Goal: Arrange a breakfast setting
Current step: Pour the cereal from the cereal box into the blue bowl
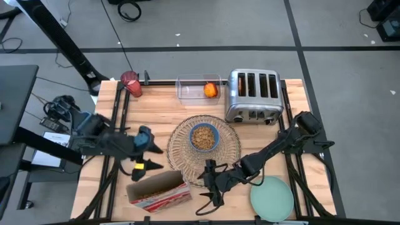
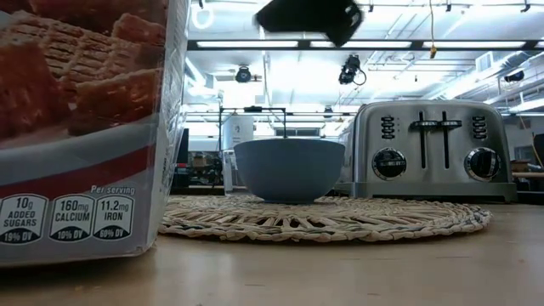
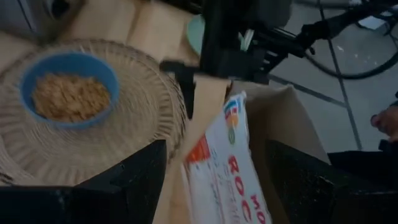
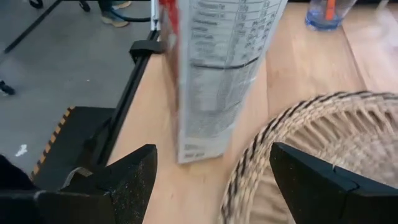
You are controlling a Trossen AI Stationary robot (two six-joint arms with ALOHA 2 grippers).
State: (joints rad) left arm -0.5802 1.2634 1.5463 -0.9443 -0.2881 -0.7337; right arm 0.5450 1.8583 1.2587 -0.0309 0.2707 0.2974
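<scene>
The round wicker placemat [image 1: 232, 147] lies mid-table with the blue bowl [image 1: 204, 137] of cereal on it; both also show in the low view, the placemat [image 2: 340, 223] under the bowl [image 2: 289, 168]. The pale green plate [image 1: 272, 199] lies at the near right. The dark red cup [image 1: 131, 83] stands at the far left. The orange fruit [image 1: 211, 90] sits in a clear container. The spoon does not show. My left gripper [image 1: 150, 157] is open, left of the placemat and just beyond the cereal box [image 1: 159, 190]. My right gripper [image 1: 210, 182] is open at the placemat's near edge, right of the box.
The silver toaster [image 1: 253, 97] stands at the far right behind the placemat. The clear container [image 1: 199, 87] is beside it at the far edge. The cereal box [image 2: 81, 127] fills the low view's left side. Bare wood lies between the cup and the placemat.
</scene>
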